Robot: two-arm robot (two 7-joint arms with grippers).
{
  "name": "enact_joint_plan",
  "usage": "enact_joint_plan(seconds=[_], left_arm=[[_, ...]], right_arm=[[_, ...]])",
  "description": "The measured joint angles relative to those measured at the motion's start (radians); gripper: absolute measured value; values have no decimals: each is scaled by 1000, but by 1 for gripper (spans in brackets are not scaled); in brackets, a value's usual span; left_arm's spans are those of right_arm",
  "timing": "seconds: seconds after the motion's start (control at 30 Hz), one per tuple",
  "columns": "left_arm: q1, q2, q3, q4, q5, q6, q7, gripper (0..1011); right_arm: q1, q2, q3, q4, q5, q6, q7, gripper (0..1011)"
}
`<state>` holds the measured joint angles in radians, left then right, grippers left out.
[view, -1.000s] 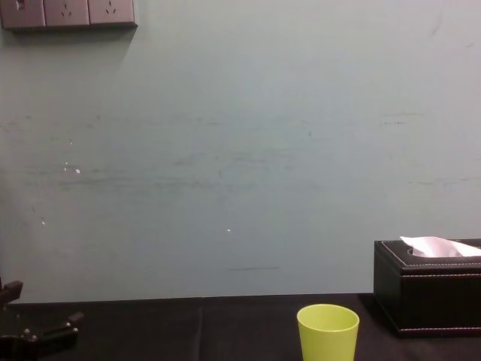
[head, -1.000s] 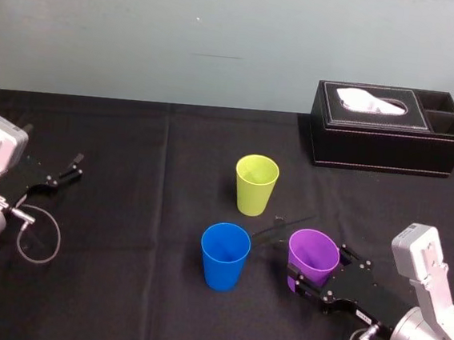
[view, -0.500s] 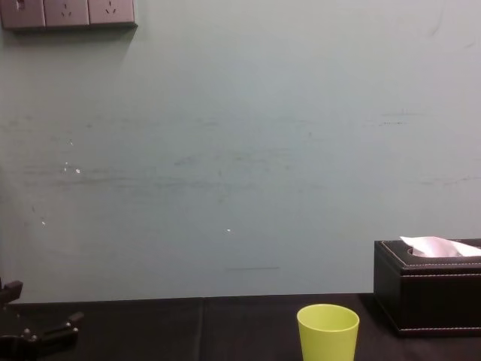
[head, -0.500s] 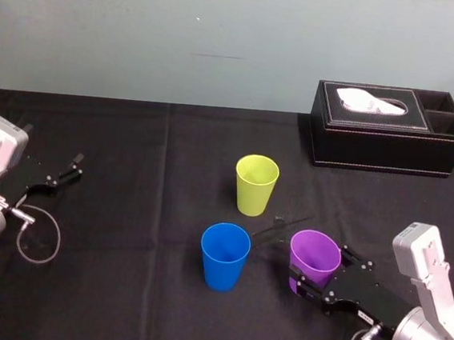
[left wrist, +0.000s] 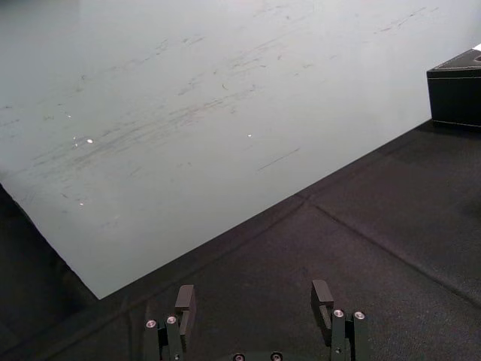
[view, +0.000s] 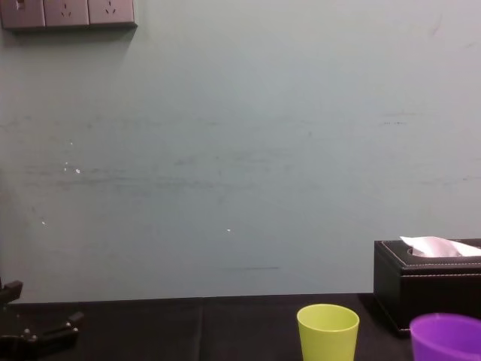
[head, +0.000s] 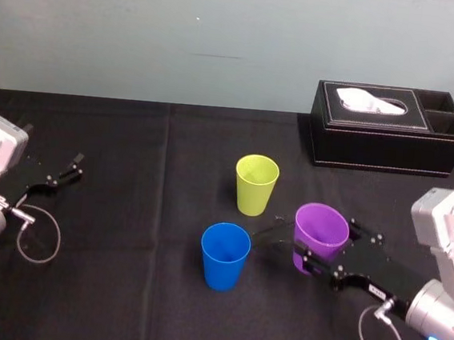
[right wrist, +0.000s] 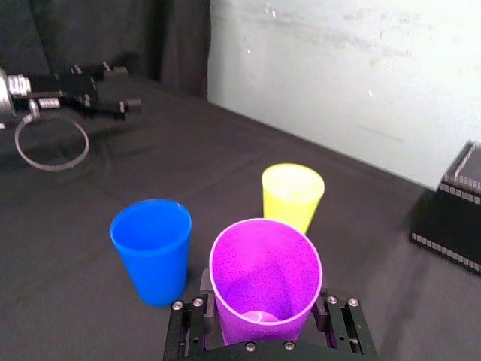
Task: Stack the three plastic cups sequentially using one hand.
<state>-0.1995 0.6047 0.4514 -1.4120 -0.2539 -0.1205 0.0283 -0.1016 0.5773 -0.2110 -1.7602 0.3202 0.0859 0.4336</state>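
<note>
Grips the purple cup [head: 321,231] in the right tool [right wrist: 264,304], clamped on its sides, seemingly lifted a little above the table [head: 124,232]. Holds it just right of the blue cup [head: 224,256], near the yellow-green cup [head: 256,185] behind. Rests the left tool [head: 64,172] at far left, fingers [left wrist: 185,301] apart.

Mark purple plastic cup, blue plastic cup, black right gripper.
purple plastic cup [right wrist: 264,259]: right wrist view, inner wall
blue plastic cup [head: 223,264]: head view, outer wall
black right gripper [right wrist: 264,301]: right wrist view, between fingertips
</note>
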Motion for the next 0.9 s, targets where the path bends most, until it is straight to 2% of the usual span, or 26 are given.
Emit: enact_joint_plan(seconds=[0.13,0.33,0.53,0.83,0.9], left_arm=[[0,0,0,0,0,0,0,1010],[0,0,0,0,0,0,0,1010],[0,0,0,0,0,0,0,1010],[0,0,0,0,0,0,0,1010],[0,0,0,0,0,0,0,1010]], right_arm=[[32,5,-2,-29,16,29,1,726],[90,-4,-22,-37,26,65,-1,726],[178,-32,-64,-4,18,89,-17,724],[276,-75,-121,52,-25,110,-38,726],[282,-78,-124,56,-29,112,-39,724]])
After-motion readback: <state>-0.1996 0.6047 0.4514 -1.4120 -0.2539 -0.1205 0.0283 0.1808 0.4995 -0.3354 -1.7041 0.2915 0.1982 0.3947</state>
